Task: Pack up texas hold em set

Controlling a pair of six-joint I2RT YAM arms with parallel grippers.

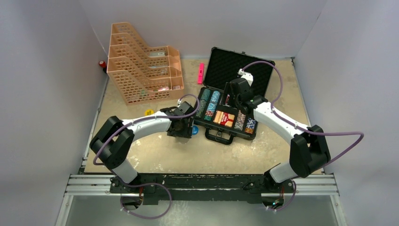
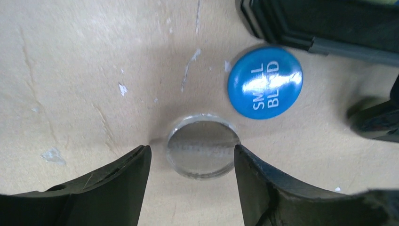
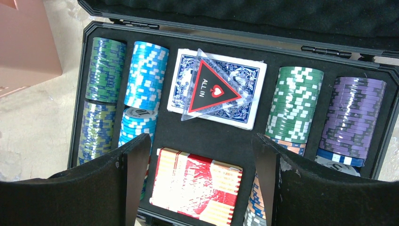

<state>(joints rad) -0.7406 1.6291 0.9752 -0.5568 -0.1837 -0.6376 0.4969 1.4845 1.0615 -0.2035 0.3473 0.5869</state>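
Soft, even overhead light throughout; glare washes out the red deck (image 3: 195,188) and streaks the blue button (image 2: 265,82); wrist views slightly soft

Left arm (image 1: 141,125), right arm (image 1: 277,117): white links, black joints, looping purple cables (image 1: 343,133); tool fingers (image 2: 117,188) black, scuffed edges

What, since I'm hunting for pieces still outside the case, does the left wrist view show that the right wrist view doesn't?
Only the left wrist view: a blue Small Blind button and a clear round disc on the table, the disc lying between the fingers of the open left end effector. Only the right wrist view: the inside of the case, with chip stacks, a blue-backed deck under the All In triangle, a red deck, and the open right end effector. Both: the case's black shell and the tan table.
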